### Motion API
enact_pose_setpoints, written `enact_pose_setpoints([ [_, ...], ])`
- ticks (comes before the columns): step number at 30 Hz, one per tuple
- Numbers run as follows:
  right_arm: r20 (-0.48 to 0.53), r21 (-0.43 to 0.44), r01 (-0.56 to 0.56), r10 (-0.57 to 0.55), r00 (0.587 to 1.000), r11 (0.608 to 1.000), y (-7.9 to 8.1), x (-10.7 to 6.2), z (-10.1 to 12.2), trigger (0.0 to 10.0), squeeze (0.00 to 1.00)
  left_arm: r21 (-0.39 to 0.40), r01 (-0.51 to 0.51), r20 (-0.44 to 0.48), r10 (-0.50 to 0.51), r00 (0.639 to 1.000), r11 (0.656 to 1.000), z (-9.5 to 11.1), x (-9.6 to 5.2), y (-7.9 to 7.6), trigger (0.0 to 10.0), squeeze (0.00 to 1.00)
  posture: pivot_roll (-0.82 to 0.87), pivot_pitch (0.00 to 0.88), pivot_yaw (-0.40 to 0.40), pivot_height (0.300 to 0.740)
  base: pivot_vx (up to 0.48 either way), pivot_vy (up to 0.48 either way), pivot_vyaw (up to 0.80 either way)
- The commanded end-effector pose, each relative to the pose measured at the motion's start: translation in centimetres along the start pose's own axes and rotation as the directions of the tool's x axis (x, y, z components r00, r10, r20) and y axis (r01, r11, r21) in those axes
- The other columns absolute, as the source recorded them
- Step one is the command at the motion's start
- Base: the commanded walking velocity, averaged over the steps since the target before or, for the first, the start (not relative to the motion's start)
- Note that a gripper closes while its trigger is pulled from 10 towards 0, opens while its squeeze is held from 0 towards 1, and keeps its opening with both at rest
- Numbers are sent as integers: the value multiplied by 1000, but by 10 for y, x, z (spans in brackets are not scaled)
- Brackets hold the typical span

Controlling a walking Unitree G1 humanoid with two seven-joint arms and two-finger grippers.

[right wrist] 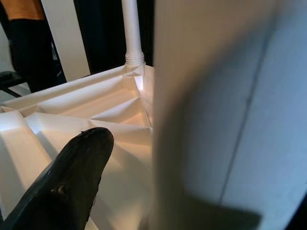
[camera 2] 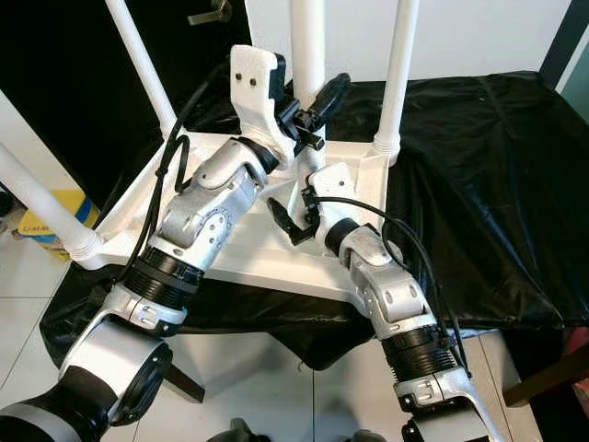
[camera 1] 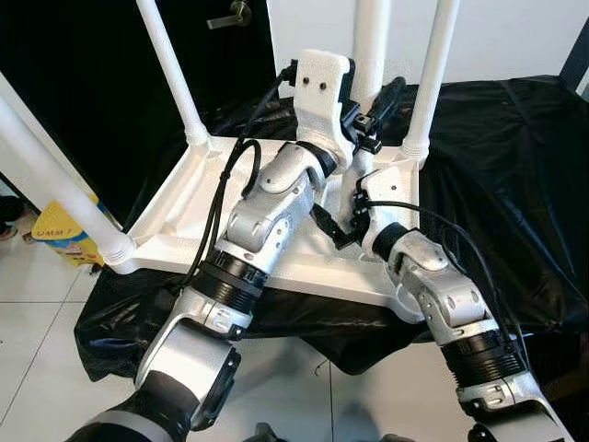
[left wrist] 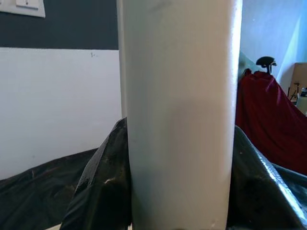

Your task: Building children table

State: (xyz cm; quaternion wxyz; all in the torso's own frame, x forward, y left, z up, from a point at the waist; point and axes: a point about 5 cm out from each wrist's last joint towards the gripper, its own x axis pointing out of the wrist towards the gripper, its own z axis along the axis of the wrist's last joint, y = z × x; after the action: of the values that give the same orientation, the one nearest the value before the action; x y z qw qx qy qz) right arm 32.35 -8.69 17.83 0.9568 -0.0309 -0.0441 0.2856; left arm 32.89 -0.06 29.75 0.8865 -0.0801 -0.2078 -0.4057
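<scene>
White plastic children table (camera 1: pixel 276 249) upside down on black-draped worktop (camera 1: pixel 497 166). Left gripper (camera 1: pixel 375 109) jaws clamped on white round leg (camera 1: pixel 372 37); right gripper (camera 1: pixel 342 224) jaws apart beside leg base. Risk: leg tilts in socket, thread jams; table slides on cloth.

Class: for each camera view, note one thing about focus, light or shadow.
Head views: sharp, evenly lit, glare on the black sheet. Left wrist view: the table leg sits close and soft, with faint shading. Right wrist view: a blurred leg in shadow, a fuzzy black finger.
</scene>
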Motion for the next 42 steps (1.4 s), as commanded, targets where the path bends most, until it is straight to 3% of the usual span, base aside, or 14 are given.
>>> enact_pose_setpoints([
  [1, 20, -15, -10, 10, 1000, 1000, 2, 5, 6, 10000, 0, 1, 217, 3, -217, 976, 976, 1, 0, -17, 10000, 0, -163, 0, 64, 740, 0, 0, 0],
  [4, 26, -15, -11, 11, 1000, 1000, 3, 7, 7, 10000, 0, -2, 227, 2, -227, 974, 974, 0, 0, -20, 10000, 0, -164, 0, 67, 740, 0, 0, 0],
  [5, 26, -10, -12, 12, 1000, 1000, 3, 8, 8, 4510, 0, -3, 230, 2, -230, 973, 973, 0, 0, -21, 10000, 0, -162, 0, 67, 740, 0, 0, 0],
  [6, 26, -7, -12, 12, 1000, 1000, 3, 8, 8, 4510, 0, -3, 231, 2, -231, 973, 973, 0, 0, -22, 10000, 0, -162, 0, 67, 740, 0, 0, 0],
  [7, 26, -4, -11, 11, 1000, 1000, 3, 9, 8, 0, 0, -4, 236, 2, -236, 972, 972, 0, 0, -24, 10000, 0, -160, 0, 70, 740, 0, 0, 0],
  [19, 22, 13, 18, -18, 1000, 1000, 2, 9, 6, 0, 0, 2, 277, -11, -277, 961, 961, -2, -1, -34, 10000, 0, -163, 0, 76, 740, 0, 0, 0],
  [20, 14, 29, 36, -37, 999, 999, 1, 9, 5, 1922, 0, -14, 297, -8, -297, 955, 955, -4, -2, -37, 10000, 0, -163, 0, 75, 740, 0, 0, 0],
  [21, 13, 33, 47, -48, 999, 998, 1, 8, 4, 10000, 0, -34, 300, -6, -300, 954, 953, -4, -2, -38, 10000, 1000, -164, 0, 74, 740, 0, 0, 0],
  [27, 8, 86, 114, -115, 993, 990, -3, 8, 2, 10000, 0, -41, 275, -3, -275, 961, 961, -3, -3, -35, 10000, 1000, -162, 0, 72, 740, 0, 0, 0],
  [28, 5, 116, 147, -149, 989, 982, -6, 7, 1, 10000, 0, -50, 241, 2, -241, 970, 969, -2, -2, -31, 10000, 0, -161, 0, 71, 740, 0, 0, 0],
  [30, 1, 142, 184, -186, 982, 973, -9, 7, 0, 10000, 0, -77, 199, 11, -199, 980, 977, 0, -2, -25, 10000, 0, -161, 0, 71, 740, 0, 0, 0],
  [34, -1, 144, 310, -313, 950, 940, -26, 4, 1, 10000, 0, -232, 68, 87, -49, 995, 970, 13, -4, -2, 10000, 0, -159, 0, 74, 740, 0, 0, 0],
  [42, 21, 91, 429, -433, 901, 899, -41, -4, 3, 10000, 0, -299, -38, 113, 75, 991, 954, 17, -14, 20, 10000, 0, -157, 0, 69, 740, 0, 0, 0],
])
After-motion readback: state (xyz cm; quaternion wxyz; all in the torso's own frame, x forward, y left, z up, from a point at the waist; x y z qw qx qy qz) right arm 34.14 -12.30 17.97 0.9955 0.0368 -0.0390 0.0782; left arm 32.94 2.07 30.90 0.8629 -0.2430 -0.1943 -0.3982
